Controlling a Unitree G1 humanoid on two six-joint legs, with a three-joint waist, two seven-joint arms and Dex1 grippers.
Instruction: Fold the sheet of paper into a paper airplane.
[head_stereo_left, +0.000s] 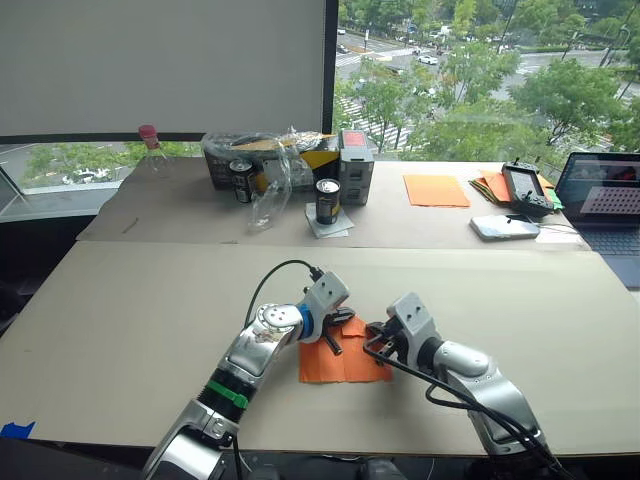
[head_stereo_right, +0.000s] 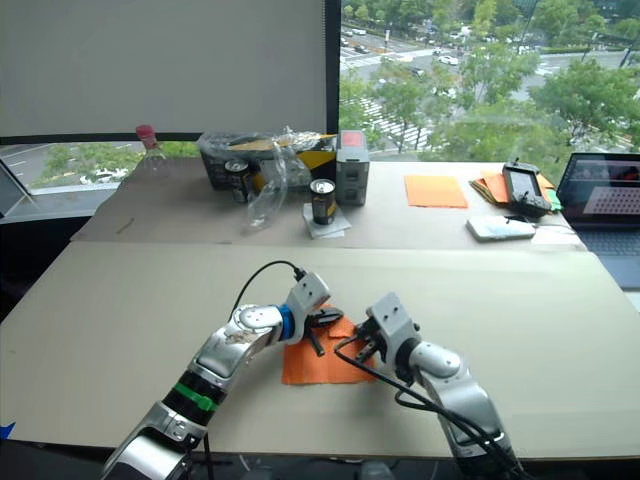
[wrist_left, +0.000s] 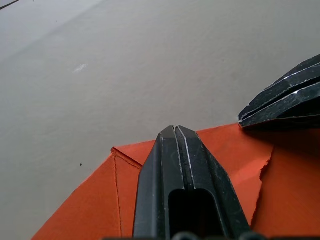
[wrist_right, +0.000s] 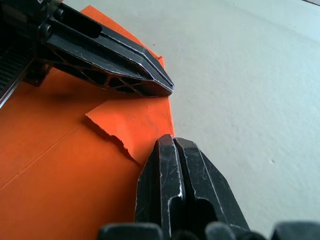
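Near the table's (head_stereo_left: 120, 300) front edge, about midway along it, I have the sheet (head_stereo_left: 345, 362) lying flat, creased, with a ragged torn flap on its upper layer. Both claws sit over its far edge. My left claw (head_stereo_left: 345, 318) has its fingers pressed together, with nothing between them, and they lie low over the paper; in the left wrist view they (wrist_left: 181, 165) run out across a folded corner toward the bare table. My right claw (head_stereo_left: 378, 335) is likewise closed, finger against finger; in the right wrist view its tip (wrist_right: 172, 150) rests at the paper's edge right by the torn flap, with the left claw's fingers crossing just beyond it. From what I can see, neither claw pinches the paper. The two tips are near each other but apart.

Farther back, past the seam in the table covering, a can (head_stereo_left: 327, 200) stands on a napkin near the middle. Behind it sit a grey box (head_stereo_left: 355, 165), a basket (head_stereo_left: 225, 160) under clear plastic wrap, a second can (head_stereo_left: 241, 181) and a bottle (head_stereo_left: 151, 150) with a pink cap toward the far left corner. Toward the far right I see a smooth orange sheet (head_stereo_left: 436, 190), a stack of orange and green sheets with a controller (head_stereo_left: 524, 187) on top, a white device (head_stereo_left: 505, 227), and a laptop (head_stereo_left: 605, 200) at the right edge.
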